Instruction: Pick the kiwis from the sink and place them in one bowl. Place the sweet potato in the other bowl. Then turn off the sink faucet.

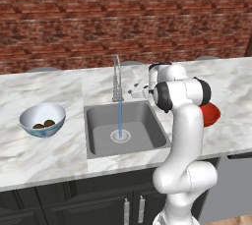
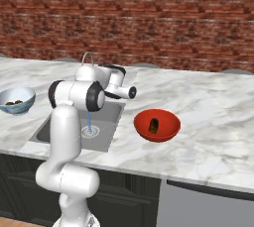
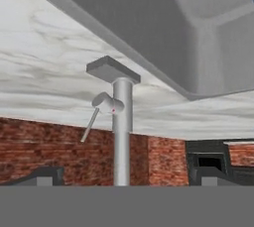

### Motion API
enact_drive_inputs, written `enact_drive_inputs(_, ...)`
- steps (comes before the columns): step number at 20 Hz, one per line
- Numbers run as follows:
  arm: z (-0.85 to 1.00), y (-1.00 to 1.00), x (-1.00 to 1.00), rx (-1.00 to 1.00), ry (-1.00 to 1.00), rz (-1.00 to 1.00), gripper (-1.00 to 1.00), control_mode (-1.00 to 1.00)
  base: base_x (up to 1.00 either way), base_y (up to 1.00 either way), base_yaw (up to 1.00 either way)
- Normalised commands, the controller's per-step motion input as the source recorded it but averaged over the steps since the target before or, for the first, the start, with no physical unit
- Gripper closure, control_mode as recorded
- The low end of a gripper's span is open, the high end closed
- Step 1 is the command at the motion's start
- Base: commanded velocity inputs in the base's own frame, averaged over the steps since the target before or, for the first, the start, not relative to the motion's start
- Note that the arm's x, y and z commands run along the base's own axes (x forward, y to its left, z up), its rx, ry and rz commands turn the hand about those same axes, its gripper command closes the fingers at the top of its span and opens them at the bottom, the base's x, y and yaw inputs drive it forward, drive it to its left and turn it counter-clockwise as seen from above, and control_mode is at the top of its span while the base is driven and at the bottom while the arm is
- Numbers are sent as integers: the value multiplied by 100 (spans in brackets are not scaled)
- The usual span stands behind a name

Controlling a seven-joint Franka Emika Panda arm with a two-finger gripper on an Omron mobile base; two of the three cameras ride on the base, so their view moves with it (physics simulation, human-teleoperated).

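Water (image 1: 120, 118) still runs from the silver gooseneck sink faucet (image 1: 117, 79) into the grey sink (image 1: 147, 130). Two kiwis (image 1: 44, 124) lie in the white and blue bowl (image 1: 30, 116) on the left counter. The sweet potato (image 2: 154, 125) lies in the red bowl (image 2: 168, 131) to the right of the sink. My gripper (image 1: 134, 92) hovers just right of the faucet's base, open and holding nothing. The hand view is rolled upside down. There the faucet stem (image 3: 121, 132) and its small lever (image 3: 99, 109) stand between my spread fingertips (image 3: 47, 175).
White marble counter (image 1: 59, 155) surrounds the sink, with a red brick wall (image 1: 123, 17) behind it. Dark cabinet doors (image 1: 98, 204) run below the counter's front edge. My own arm hides part of the red bowl in the left base view.
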Motion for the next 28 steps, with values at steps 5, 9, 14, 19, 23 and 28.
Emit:
enact_drive_inputs(5,-3,18,15,1,0,0,-100,-100,0,0,0)
enact_drive_inputs(9,-6,13,12,1,0,0,-100,-100,0,0,0)
enact_drive_inputs(14,-9,0,12,0,3,0,-100,-100,0,0,0)
enact_drive_inputs(19,-3,0,19,2,4,0,-100,-100,0,0,0)
enact_drive_inputs(23,-1,0,24,2,4,0,-100,-100,0,0,0)
enact_drive_inputs(28,-7,0,27,2,4,0,-100,-100,0,0,0)
